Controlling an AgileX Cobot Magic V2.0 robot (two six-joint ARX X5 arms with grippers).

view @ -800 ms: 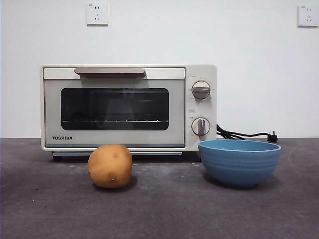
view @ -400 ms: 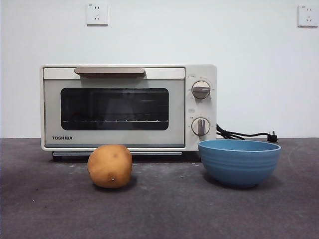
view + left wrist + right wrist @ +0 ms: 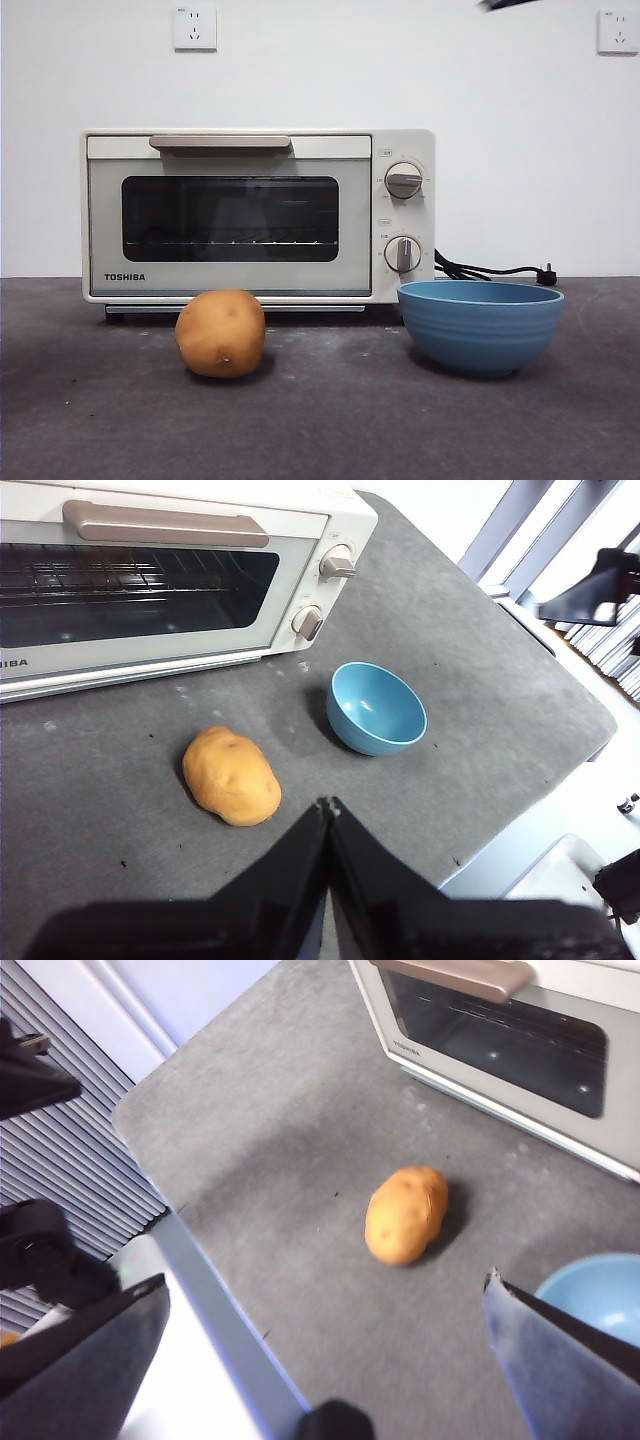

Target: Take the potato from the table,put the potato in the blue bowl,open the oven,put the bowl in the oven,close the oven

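Note:
The golden-brown potato (image 3: 220, 333) lies on the dark grey table (image 3: 330, 425) in front of the oven (image 3: 258, 215), whose door is shut. To its right stands the blue bowl (image 3: 480, 325), holding nothing. My left gripper (image 3: 328, 805) hangs shut high above the table, back from the potato (image 3: 232, 776) and the bowl (image 3: 376, 708). My right gripper (image 3: 325, 1282) is open wide, also high up, with the potato (image 3: 406, 1214) lying between its jaws' lines and the bowl (image 3: 600, 1295) by one jaw. Neither gripper touches anything.
The oven's black cord (image 3: 490, 270) trails behind the bowl. A black arm tip (image 3: 505, 4) shows at the top edge of the front view. The table's edge (image 3: 200, 1260) drops off well away from the potato's side. Wall sockets (image 3: 195, 28) sit above the oven.
A black arm tip has come into the top right of the front view. The potato, the bowl and the oven have not moved.

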